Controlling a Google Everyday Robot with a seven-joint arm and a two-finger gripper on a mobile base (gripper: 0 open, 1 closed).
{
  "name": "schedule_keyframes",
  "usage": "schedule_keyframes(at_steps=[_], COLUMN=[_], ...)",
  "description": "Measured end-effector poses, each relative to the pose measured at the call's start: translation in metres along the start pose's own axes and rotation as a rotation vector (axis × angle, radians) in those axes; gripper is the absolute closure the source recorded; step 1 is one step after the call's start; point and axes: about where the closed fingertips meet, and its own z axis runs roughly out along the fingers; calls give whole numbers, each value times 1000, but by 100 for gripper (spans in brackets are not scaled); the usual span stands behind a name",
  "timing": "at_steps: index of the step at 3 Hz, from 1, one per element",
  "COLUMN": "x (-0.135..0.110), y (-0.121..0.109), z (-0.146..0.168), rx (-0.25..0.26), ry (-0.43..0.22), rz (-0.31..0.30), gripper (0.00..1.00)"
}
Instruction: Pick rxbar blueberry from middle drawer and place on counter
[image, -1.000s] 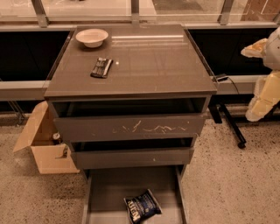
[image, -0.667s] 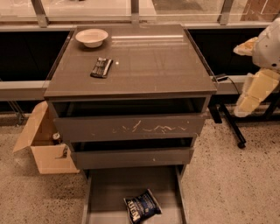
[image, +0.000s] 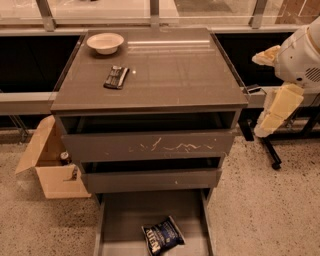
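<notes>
The dark grey-brown cabinet has a glossy counter (image: 175, 70) on top. The middle drawer (image: 152, 179), with a plain front, is open a crack, and its inside is dark, so no rxbar blueberry shows in it. A dark wrapped bar (image: 116, 77) lies on the counter's left part; I cannot read its label. My gripper (image: 274, 107), cream-coloured on a white arm, hangs in the air to the right of the cabinet, higher than the counter and apart from it.
The scratched top drawer (image: 150, 145) is slightly open. The bottom drawer (image: 125, 220) is pulled fully out and holds a blue snack bag (image: 162, 235). A white bowl (image: 105, 42) sits at the counter's back left. An open cardboard box (image: 52, 170) stands on the floor at the left.
My arm and gripper have moved left, further into view, and a little lower beside the cabinet. Nothing on the cabinet has moved.
</notes>
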Motion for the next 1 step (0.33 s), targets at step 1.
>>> schedule_keyframes(at_steps=[1], x=[7], y=[4], z=[-3], rx=[7], ry=[-3], rz=[12], gripper=[0])
